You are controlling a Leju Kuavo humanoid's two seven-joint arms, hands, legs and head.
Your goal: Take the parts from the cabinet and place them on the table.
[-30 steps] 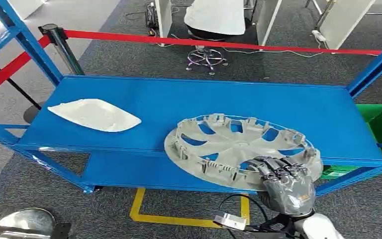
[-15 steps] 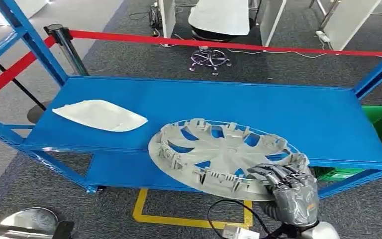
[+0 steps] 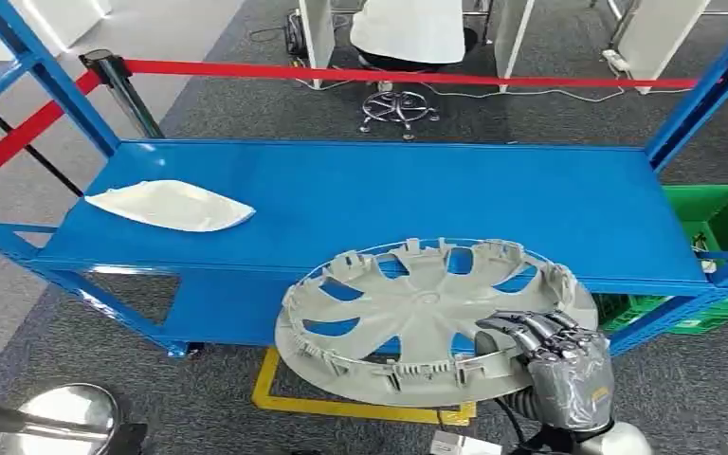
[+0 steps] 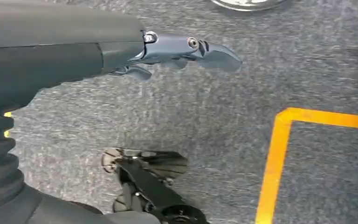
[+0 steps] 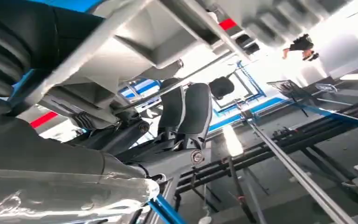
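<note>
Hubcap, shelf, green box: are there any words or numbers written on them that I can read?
None can be read.
Grey hubcap, held at its rim by the right hand: no lettering shows.
Blue shelf: plain.
White part on the shelf: plain.
Green crate: small white label marks on its side, too small to read.
Small white tag below the hubcap: too small to read.

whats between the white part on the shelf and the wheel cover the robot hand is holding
Nothing: in the head view, just bare blue shelf separates the white part from the grey wheel cover, which the right robot hand grips at its rim.
</note>
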